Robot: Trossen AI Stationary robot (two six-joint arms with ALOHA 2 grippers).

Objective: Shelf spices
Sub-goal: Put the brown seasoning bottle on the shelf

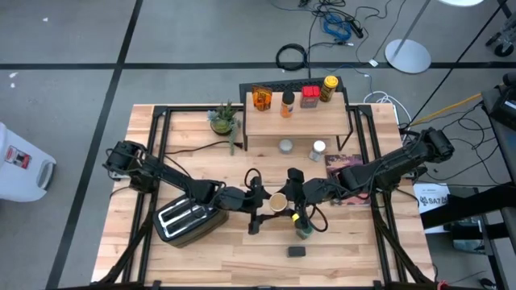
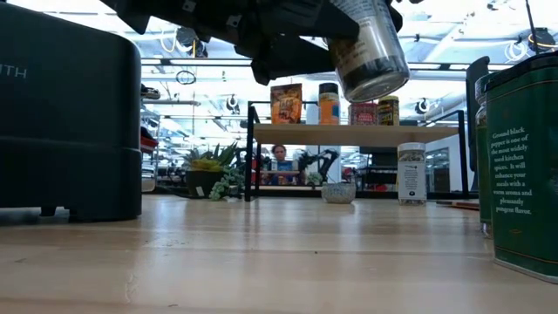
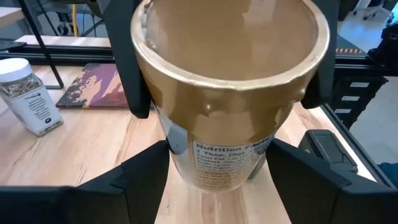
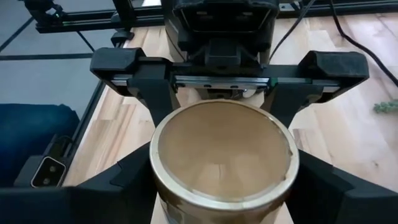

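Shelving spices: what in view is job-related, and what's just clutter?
Job:
- shelf, four spices on top
- two jars in front of it
- gold-ended jar, gripped mid-air by left pincer and right pincer
- green pepper tin

Clutter:
- toaster
- potted plant
- booklet

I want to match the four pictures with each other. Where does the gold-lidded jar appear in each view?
High view: gold-lidded jar near the picture's middle, in front of the shelf.
Low view: at the top, right of centre, tilted, above the table.
Left wrist view: fills the centre.
Right wrist view: lower centre.
Shared landmark: white-capped jar standing before the shelf; it is not in the right wrist view.
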